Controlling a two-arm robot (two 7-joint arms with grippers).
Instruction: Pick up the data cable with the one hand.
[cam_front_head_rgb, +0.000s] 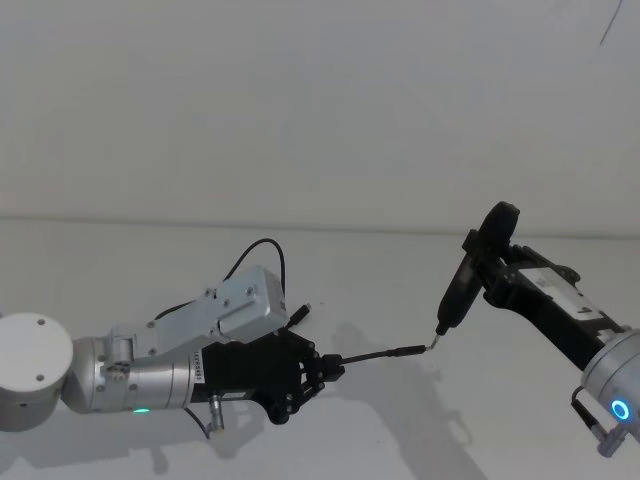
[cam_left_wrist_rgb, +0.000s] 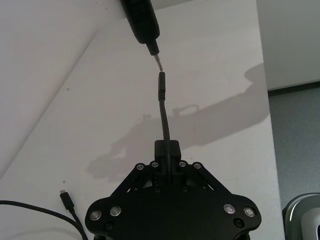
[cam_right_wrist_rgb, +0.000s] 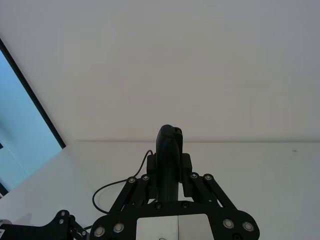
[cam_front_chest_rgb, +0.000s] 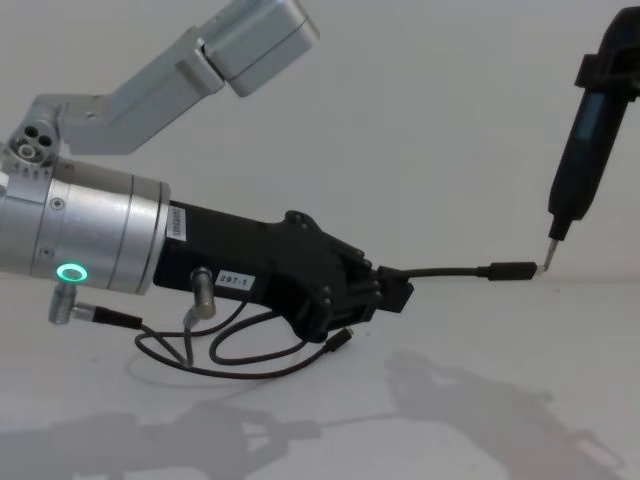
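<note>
**White table, black cable pinched above it**

White and matte, the table (cam_front_head_rgb: 400, 440) runs back to a pale wall, with shadows of both arms cast on its surface. The left arm, a fat silver cylinder with a green ring light, reaches from the table's left side toward the middle. Its black left pincer (cam_front_head_rgb: 325, 366) is pressed together on the data cable (cam_front_chest_rgb: 450, 270), gripping the cord a little way behind one plug. That stretch of cable sticks out level from the jaws, lifted above the table, its plug pointing toward the right side. The rest of the cord droops beneath the arm and loops on the table near the left pincer, where the other plug lies free. From the right side comes the right pincer (cam_right_wrist_rgb: 169, 187), clamped on a slim black tool (cam_front_head_rgb: 465, 285) with a thin metal tip. That tip hangs just beside the raised plug's end; whether they touch cannot be told.
</note>
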